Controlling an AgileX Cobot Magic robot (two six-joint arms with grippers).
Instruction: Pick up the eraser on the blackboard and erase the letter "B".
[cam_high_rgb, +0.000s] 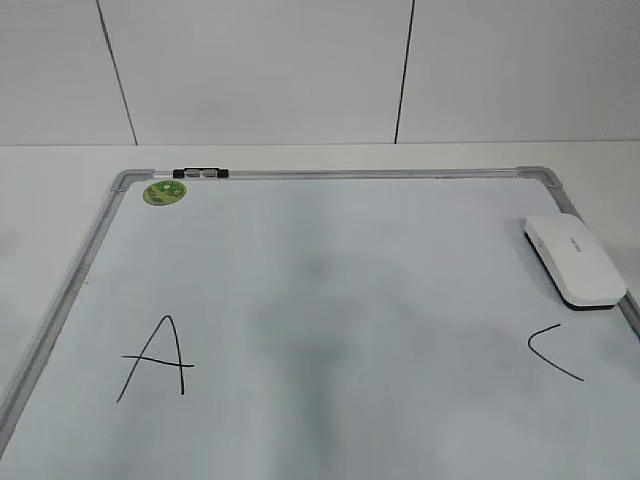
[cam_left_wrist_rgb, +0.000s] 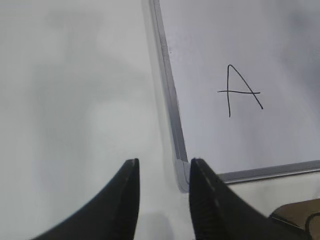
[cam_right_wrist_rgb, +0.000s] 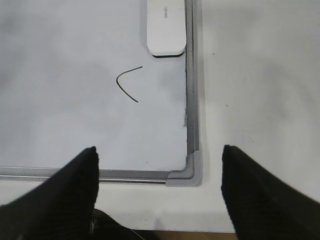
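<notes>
The blackboard is a white dry-erase board with a grey frame, lying flat. The white eraser lies on it by the right frame edge; it also shows at the top of the right wrist view. A black "A" is at the left and a black "C" at the right; no letter "B" shows, only faint shadows or reflections between them. My left gripper is open and empty over the board's near left corner. My right gripper is wide open and empty over the near right corner.
A small round green magnet sits at the board's far left corner, next to a black-and-silver clip on the top frame. White table surrounds the board; a white panelled wall stands behind.
</notes>
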